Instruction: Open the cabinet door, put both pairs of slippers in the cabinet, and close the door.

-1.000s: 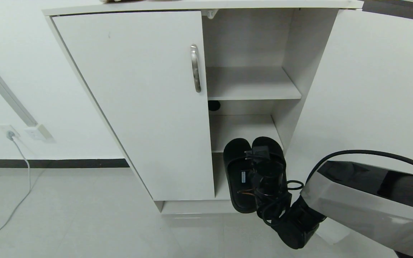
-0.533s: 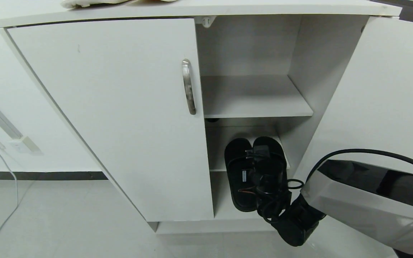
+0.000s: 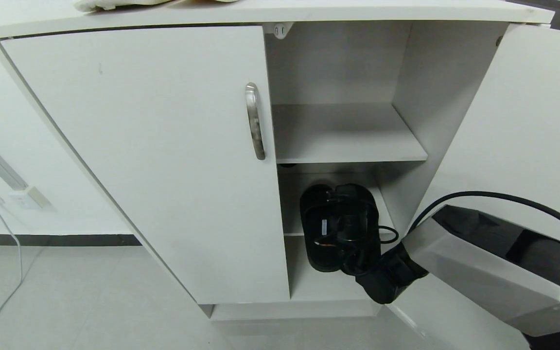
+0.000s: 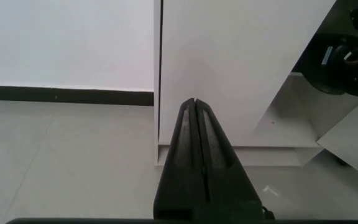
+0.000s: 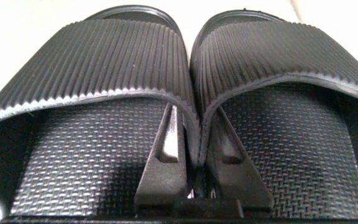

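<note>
While I'm holding the black slippers (image 3: 320, 228) at the mouth of the cabinet (image 3: 338, 63), I'm logging this as the placing step for the first pair. The right door (image 3: 528, 146) is standing open and the left door (image 3: 139, 146) is sitting closed.

The right gripper (image 5: 194, 115) is clamping the pair. One finger is tucked under each strap, and the two inner strap walls are squeezed together between them. The slippers are pointing toes-first into the lower part of the cabinet and overlapping the front edge of the lower shelf (image 3: 289, 218). I'm not able to tell whether they're touching that shelf or the cabinet floor.

The left gripper (image 4: 194, 106) is hanging low near the floor in front of the closed door, fingers pressed together on nothing.

For the next move, I'm judging the pair needs to go deeper, then down until the soles are resting flat. Then the fingers need to part and back straight out, so they aren't dragging the straps along.

A pale thing (image 3: 114, 4) is lying on the cabinet top. It could be the second pair, but I'm not certain. That pair and the door closing are both left to do.
</note>
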`<state>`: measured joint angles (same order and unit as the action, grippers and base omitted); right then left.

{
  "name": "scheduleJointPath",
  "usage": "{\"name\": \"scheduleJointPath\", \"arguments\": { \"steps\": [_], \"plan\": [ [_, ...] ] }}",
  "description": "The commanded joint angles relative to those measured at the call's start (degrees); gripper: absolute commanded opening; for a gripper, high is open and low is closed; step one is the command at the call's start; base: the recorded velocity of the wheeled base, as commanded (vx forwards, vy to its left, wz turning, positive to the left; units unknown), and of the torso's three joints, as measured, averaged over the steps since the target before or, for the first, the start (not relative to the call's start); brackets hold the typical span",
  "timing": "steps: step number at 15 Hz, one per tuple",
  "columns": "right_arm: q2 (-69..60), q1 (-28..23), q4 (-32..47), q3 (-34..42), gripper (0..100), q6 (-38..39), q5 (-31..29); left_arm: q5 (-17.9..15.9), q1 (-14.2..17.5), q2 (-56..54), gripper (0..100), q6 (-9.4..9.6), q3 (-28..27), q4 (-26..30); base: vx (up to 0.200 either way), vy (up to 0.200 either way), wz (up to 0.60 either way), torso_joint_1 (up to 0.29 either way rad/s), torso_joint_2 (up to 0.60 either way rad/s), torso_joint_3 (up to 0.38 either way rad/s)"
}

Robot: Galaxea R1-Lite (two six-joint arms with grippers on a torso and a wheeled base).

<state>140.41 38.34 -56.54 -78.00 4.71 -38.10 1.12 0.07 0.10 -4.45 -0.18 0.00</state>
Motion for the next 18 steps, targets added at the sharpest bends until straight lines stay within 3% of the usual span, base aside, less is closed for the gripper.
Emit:
{"name": "scheduleJointPath", "arguments": {
  "steps": [1,11,18],
  "plan": [
    [1.8,-1.0,1.3,-4.3,0,0.1,0.7,0.0,0.0,0.1,0,-0.03,0.0,0.0,0.000,0.000,0.00,0.000,0.00,0.000],
    [7.0,-4.4,13.6,-22.4,0,-0.3,3.4,0.0,0.0,0.0,0,-0.03,0.0,0.0,0.000,0.000,0.00,0.000,0.00,0.000],
    [9.9,-5.0,15.0,-26.9,0,-0.6,3.6,0.0,0.0,0.1,0,-0.03,0.0,0.0,0.000,0.000,0.00,0.000,0.00,0.000]
  ]
}}
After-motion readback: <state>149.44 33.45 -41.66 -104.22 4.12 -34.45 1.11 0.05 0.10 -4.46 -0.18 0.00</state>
